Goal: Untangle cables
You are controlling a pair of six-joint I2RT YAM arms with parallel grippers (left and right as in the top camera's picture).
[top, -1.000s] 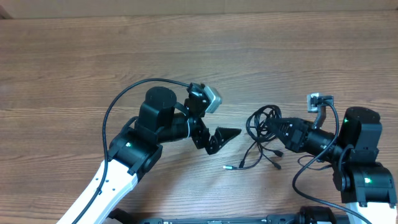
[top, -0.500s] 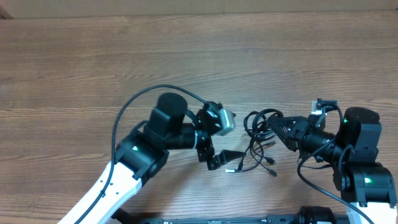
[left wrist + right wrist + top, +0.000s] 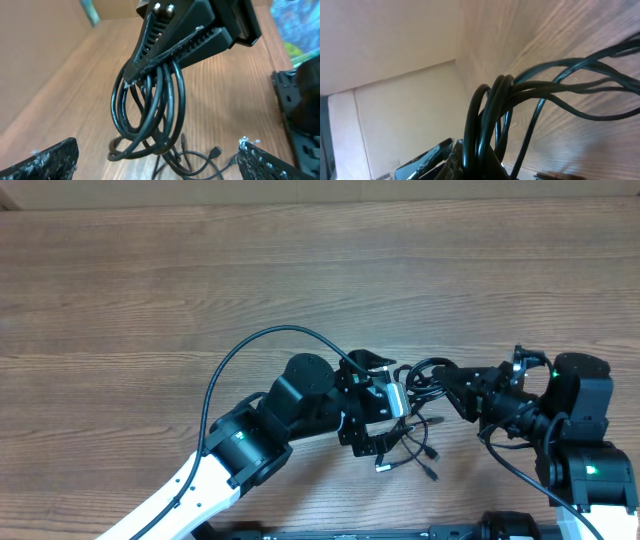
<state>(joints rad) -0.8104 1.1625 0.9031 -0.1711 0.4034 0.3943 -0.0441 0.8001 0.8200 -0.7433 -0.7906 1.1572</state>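
The cables (image 3: pixel 150 100) are a bundle of thin black loops hanging from my right gripper (image 3: pixel 445 378), which is shut on their upper part. Loose ends with small plugs (image 3: pixel 420 430) hang in the air above the wood. In the right wrist view the cables (image 3: pixel 490 110) rise out of the closed right gripper (image 3: pixel 480 162). My left gripper (image 3: pixel 385 405) is open wide right beside the bundle. In its wrist view the left gripper (image 3: pixel 152 152) has one fingertip at each side, with the lower loops between them and untouched.
The wooden table (image 3: pixel 150 290) stretches far and left of both arms. A thicker black wire (image 3: pixel 260 340) arcs over the left arm. The two arms stand close together at the front right.
My left arm has swung right until its open fingers bracket the hanging cables. The right gripper has stayed nearly in place with the bundle.
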